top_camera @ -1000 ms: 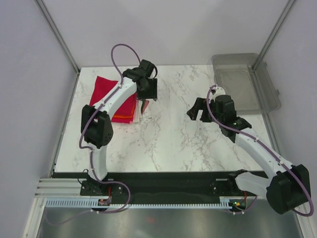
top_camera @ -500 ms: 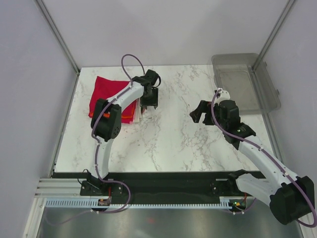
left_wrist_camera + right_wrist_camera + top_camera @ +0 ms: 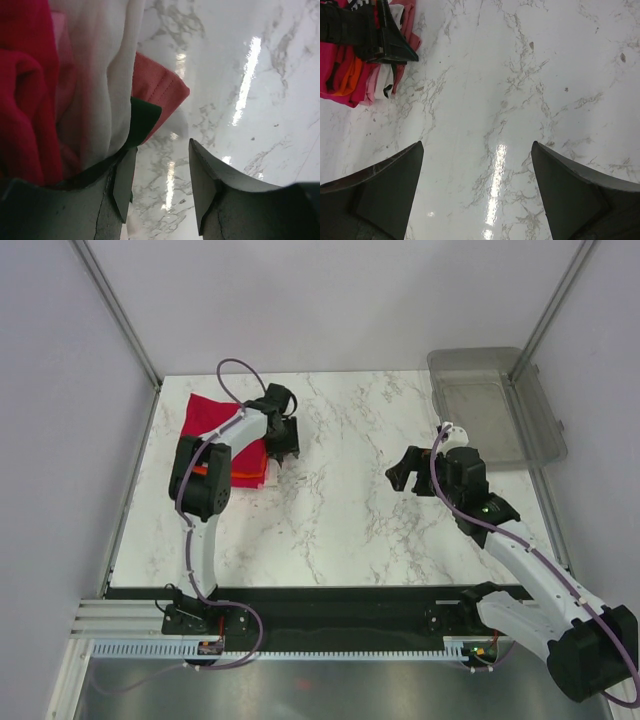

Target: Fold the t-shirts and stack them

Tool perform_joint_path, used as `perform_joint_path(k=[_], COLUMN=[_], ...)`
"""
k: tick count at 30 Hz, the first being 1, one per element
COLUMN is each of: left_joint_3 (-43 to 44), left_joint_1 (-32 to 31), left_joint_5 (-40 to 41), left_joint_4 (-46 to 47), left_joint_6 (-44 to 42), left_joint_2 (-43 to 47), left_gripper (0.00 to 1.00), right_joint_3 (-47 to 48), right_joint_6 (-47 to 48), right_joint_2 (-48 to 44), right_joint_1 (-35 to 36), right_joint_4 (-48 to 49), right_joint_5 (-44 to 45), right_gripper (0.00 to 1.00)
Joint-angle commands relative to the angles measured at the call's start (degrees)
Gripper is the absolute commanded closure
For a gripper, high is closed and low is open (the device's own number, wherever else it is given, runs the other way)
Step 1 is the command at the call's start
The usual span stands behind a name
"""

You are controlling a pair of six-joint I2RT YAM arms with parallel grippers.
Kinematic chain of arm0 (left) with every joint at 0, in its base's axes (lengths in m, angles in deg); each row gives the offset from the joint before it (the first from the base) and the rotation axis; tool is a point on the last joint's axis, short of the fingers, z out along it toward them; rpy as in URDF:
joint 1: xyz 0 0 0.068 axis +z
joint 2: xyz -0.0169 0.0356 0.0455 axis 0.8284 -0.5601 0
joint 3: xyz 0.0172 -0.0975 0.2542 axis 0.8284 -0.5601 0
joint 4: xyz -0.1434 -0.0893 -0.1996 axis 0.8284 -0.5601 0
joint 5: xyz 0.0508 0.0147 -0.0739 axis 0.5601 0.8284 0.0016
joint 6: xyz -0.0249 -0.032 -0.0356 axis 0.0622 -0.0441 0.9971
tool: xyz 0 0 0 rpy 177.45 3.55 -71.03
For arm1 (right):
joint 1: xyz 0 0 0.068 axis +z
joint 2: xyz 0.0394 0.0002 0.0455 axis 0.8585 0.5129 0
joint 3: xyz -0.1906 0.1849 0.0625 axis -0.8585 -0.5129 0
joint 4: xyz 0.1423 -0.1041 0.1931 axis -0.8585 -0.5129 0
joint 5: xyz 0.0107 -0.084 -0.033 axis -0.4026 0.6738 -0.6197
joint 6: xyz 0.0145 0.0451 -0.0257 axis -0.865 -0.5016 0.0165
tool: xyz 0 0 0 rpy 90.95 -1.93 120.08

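The folded t-shirts lie in a stack (image 3: 212, 418) at the table's far left, a crimson red one on top, with orange (image 3: 243, 477) and white edges showing at the front. My left gripper (image 3: 283, 447) is open at the stack's right edge. In the left wrist view its jaws (image 3: 162, 150) stand apart over bare marble, and the left finger touches the hanging white shirt (image 3: 107, 75), beside crimson cloth (image 3: 25, 100) and a salmon pink corner (image 3: 162, 90). My right gripper (image 3: 404, 471) is open and empty above mid-table (image 3: 477, 146). Its view shows the stack (image 3: 347, 80) far off.
A clear grey plastic bin (image 3: 492, 405) stands at the far right corner, behind my right arm. White walls and metal frame posts border the marble table (image 3: 330, 510). My left gripper's black fingers (image 3: 395, 49) show in the right wrist view.
My left gripper has moved left and down against the stack's right edge. My right gripper has drawn slightly to the right.
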Motion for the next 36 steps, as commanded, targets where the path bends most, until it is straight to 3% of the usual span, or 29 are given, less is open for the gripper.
perform_joint_path(k=[1,9,13,16,19,26,28,36], left_joint_3=[-6.83,-10.72,-13.25,-19.12,-24.49,-33.99,-39.88,-67.98], left_joint_1=[6.51,14.51,14.43,12.68,8.03,-0.50,-1.91,-4.11], left_joint_5=[2.87,3.22,2.87,-1.86,-1.01,3.65,4.79,7.34], left_joint_4=[2.85,5.76,8.20,14.24,17.26,19.11,20.43,34.40], left_joint_6=[-2.33,-1.80,-0.49,-0.21,0.40,3.65,5.31,6.56], left_joint_2=[1.42,4.77,7.92,13.89,21.89,39.47,46.67,71.98], left_gripper=[0.45,0.45,0.43,0.37,0.28,0.18,0.01,0.00], right_joint_3=[-0.37,0.24,-0.02,-0.37,-0.72,-2.74,-4.06,-13.89], right_joint_6=[-0.44,-0.71,-0.53,-0.44,-0.53,-0.09,0.70,2.98], right_joint_2=[-0.99,-0.03,0.15,0.06,-0.03,-2.82,-4.76,-15.40], right_joint_1=[-0.14,-0.14,-0.14,-0.14,-0.14,-0.14,-0.14,-0.14], right_joint_4=[1.67,1.41,1.32,1.23,1.23,0.97,0.88,3.85], right_joint_5=[1.38,0.94,1.46,2.08,2.96,4.88,6.47,19.21], right_gripper=[0.03,0.03,0.02,0.02,0.02,0.02,0.02,0.02])
